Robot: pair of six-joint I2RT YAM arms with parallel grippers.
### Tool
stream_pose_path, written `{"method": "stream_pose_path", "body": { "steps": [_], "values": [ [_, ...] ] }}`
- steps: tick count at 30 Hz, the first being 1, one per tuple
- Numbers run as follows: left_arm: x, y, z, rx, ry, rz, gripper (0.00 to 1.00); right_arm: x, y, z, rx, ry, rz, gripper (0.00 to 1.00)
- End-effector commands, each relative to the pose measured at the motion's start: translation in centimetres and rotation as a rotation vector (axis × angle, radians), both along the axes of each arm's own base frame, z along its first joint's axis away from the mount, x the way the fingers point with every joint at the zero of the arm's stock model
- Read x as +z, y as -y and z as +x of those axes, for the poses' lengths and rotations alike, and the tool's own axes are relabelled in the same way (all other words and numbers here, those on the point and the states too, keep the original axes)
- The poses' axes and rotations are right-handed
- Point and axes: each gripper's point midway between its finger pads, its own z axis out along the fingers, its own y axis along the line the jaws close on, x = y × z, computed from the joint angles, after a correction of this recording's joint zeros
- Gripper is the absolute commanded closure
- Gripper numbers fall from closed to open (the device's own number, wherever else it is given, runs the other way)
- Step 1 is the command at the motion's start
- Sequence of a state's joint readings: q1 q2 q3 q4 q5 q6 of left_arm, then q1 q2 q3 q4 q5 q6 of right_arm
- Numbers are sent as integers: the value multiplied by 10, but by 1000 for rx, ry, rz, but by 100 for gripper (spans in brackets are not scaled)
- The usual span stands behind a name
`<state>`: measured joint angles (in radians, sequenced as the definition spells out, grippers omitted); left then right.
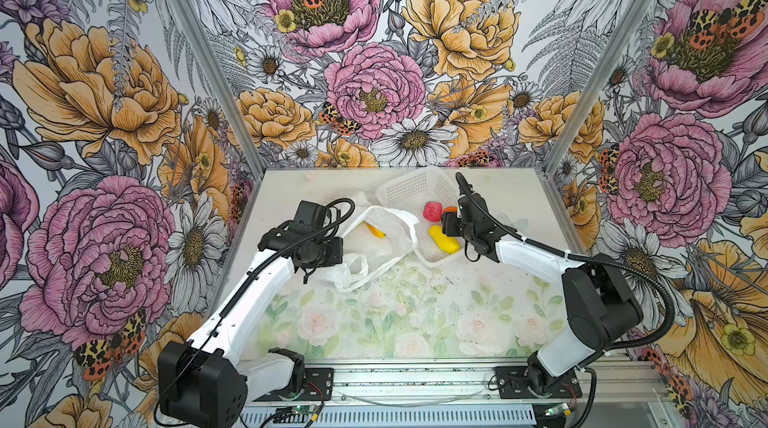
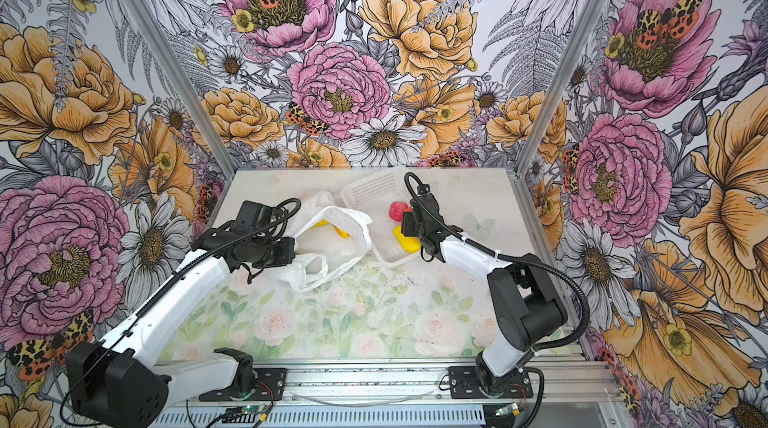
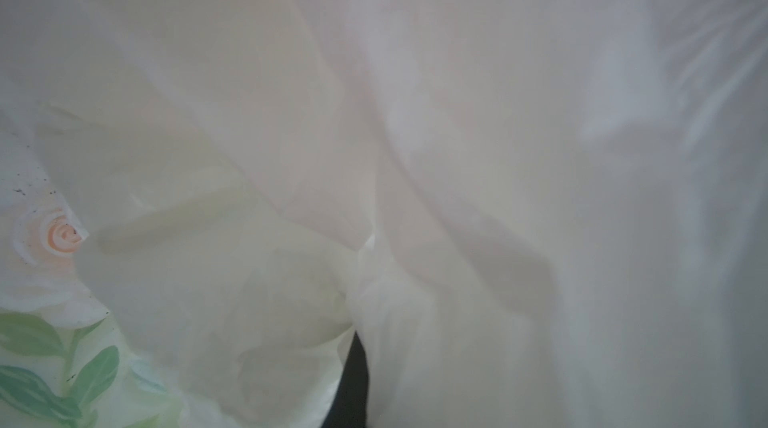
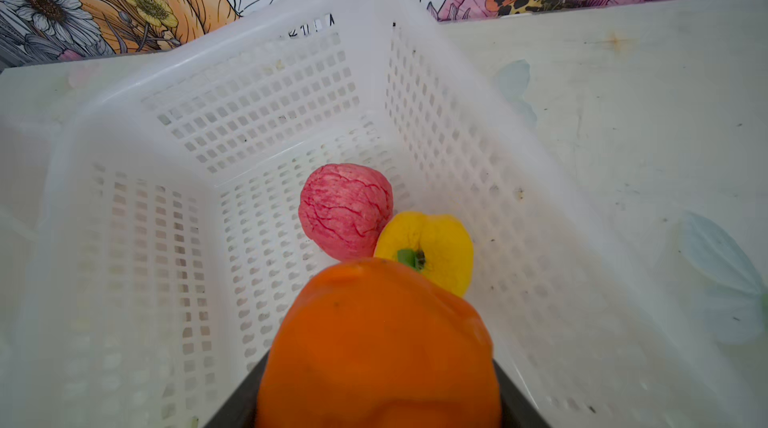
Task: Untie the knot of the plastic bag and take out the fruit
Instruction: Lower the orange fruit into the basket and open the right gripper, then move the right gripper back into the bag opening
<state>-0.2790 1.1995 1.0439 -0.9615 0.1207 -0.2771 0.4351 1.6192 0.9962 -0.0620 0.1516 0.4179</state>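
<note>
The white plastic bag (image 1: 384,245) (image 2: 332,245) lies open at the table's centre-left with a yellow fruit (image 1: 375,230) (image 2: 332,226) inside. The knot is out of view; a loose handle loop (image 1: 353,272) lies in front. My left gripper (image 1: 338,247) is shut on the bag's left edge. In the left wrist view plastic (image 3: 457,135) fills the picture, with one black finger (image 3: 351,384) showing. My right gripper (image 4: 378,403) is shut on an orange fruit (image 4: 374,322) (image 1: 449,210) over the basket (image 1: 409,185) (image 4: 257,93).
Inside the white lattice basket (image 2: 370,189) lie a pink-red bumpy fruit (image 1: 433,211) (image 4: 345,210) and a yellow fruit (image 1: 444,239) (image 4: 432,247). Flowered walls close the table at the back and on both sides. The arm bases stand along the front rail.
</note>
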Motion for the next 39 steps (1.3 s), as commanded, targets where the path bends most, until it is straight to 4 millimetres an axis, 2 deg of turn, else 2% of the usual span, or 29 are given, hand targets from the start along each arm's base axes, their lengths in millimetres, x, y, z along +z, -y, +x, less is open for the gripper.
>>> {"method": "stream_pose_path", "body": {
  "steps": [1,7,10,13,16,18,20,22,25,28,33,36,39],
  "values": [
    [-2,-1,2,-2,9,6,100,17,-1,5,5,41,7,30],
    [-2,-1,2,-3,7,6,100,36,4,-6,7,108,34,14],
    [-2,-1,2,-1,7,6,100,48,4,-14,23,148,56,11],
    [-3,-1,2,-1,5,7,100,62,7,-23,33,194,77,11],
    [-2,-1,2,-1,6,6,100,88,5,-40,82,286,118,19],
    [-2,-1,2,0,7,6,100,112,-3,-60,152,377,140,29],
    [-2,-2,2,0,6,6,100,135,-16,-84,241,467,132,35],
    [-2,-1,3,-3,7,5,100,154,-37,-112,354,546,99,39],
    [-2,-1,3,-2,5,4,100,168,-71,-149,524,623,63,40],
    [-2,-1,2,-2,5,4,100,167,-111,-181,716,662,22,41],
    [-2,-1,2,-3,6,6,100,145,-164,-213,937,652,-105,41],
    [-3,-1,2,-4,6,7,100,122,-190,-216,1010,591,-200,41],
    [-2,0,2,-5,7,7,100,96,-211,-204,1024,507,-315,42]
  ]
}}
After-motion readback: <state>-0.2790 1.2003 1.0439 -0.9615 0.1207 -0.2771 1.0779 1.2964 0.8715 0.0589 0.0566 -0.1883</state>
